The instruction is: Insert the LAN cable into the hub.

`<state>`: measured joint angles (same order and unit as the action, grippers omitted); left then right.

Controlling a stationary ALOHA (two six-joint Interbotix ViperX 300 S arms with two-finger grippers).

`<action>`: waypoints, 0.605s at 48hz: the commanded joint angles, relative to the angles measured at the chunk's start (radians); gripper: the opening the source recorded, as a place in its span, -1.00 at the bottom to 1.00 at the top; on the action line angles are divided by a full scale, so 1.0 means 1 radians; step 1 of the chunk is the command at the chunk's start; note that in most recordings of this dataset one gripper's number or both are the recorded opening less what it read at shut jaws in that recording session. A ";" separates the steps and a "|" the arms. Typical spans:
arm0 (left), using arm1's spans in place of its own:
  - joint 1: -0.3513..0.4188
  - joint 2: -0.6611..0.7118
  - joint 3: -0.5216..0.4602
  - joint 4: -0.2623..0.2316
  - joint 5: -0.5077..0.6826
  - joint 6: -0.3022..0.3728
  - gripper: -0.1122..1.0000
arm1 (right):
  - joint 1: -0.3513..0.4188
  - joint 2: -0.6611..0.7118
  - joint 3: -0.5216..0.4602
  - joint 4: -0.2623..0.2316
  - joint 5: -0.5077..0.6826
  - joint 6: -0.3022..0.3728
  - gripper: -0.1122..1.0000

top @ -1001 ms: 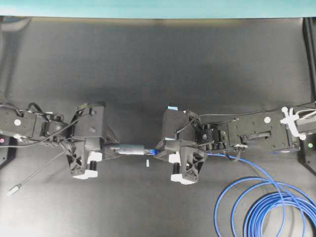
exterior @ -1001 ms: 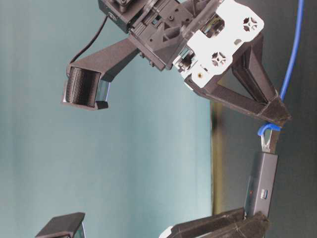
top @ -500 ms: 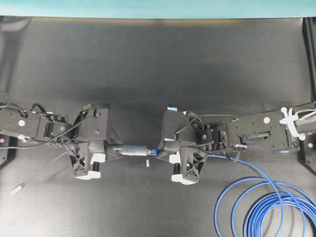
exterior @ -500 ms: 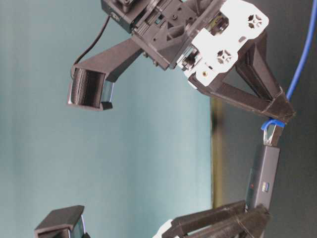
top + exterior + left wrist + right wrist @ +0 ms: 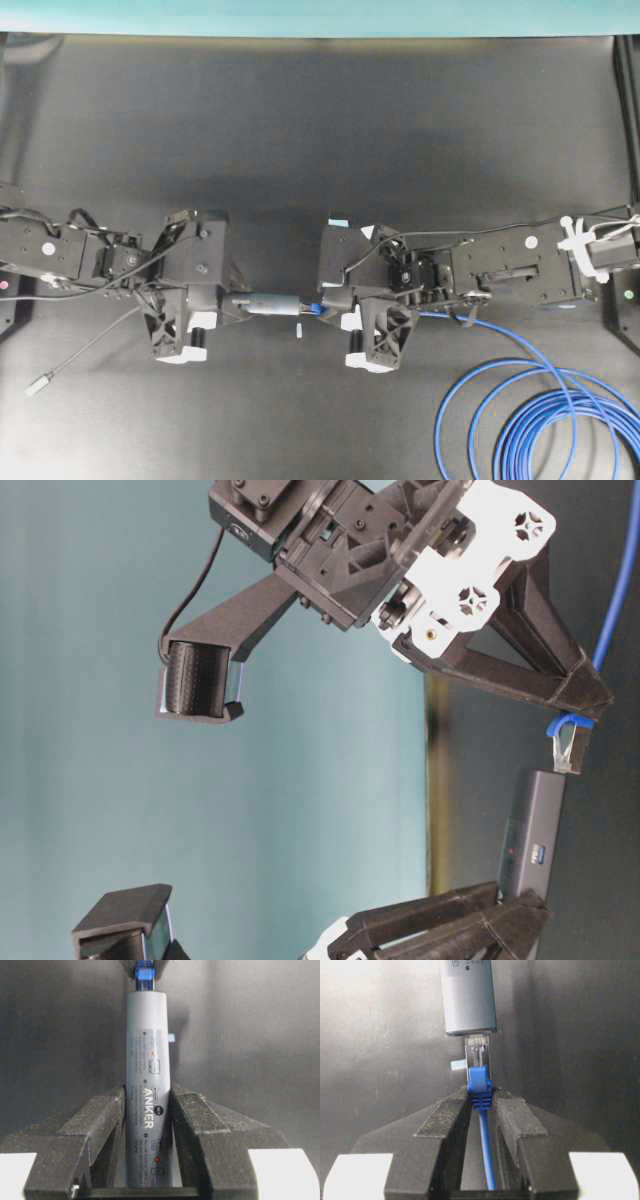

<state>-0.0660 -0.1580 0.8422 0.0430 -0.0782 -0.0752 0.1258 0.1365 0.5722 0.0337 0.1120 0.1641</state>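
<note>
LAN cable first: its clear plug sits right at the mouth of the hub, tip touching or barely started into the port, the blue boot fully outside. The right gripper is clamped on that boot, just behind the plug. The left gripper is clenched round the hub's body, holding it level above the black table, port end facing the plug. Compared with a second ago, the table-level view tells the story: the plug looked pressed close against the hub's end then, and now still no gap shows between them, the plug sitting a touch off line. So I'd call this a reset, not a seat; the insertion isn't done. Behind the right gripper, away from the hub, the blue coils lie slack, so nothing should tug.
</note>
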 commanded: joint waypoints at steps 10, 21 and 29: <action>-0.006 -0.005 -0.021 0.003 0.017 0.003 -0.29 | -0.003 -0.002 -0.023 -0.002 -0.003 -0.002 -0.57; -0.002 0.000 -0.026 0.003 0.015 0.003 -0.29 | -0.002 0.000 -0.029 -0.003 -0.002 -0.002 -0.57; 0.005 0.003 -0.032 0.003 0.017 0.005 -0.29 | 0.005 0.006 -0.037 -0.003 0.003 -0.002 -0.57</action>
<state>-0.0690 -0.1519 0.8330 0.0430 -0.0568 -0.0721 0.1212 0.1427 0.5584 0.0322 0.1197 0.1657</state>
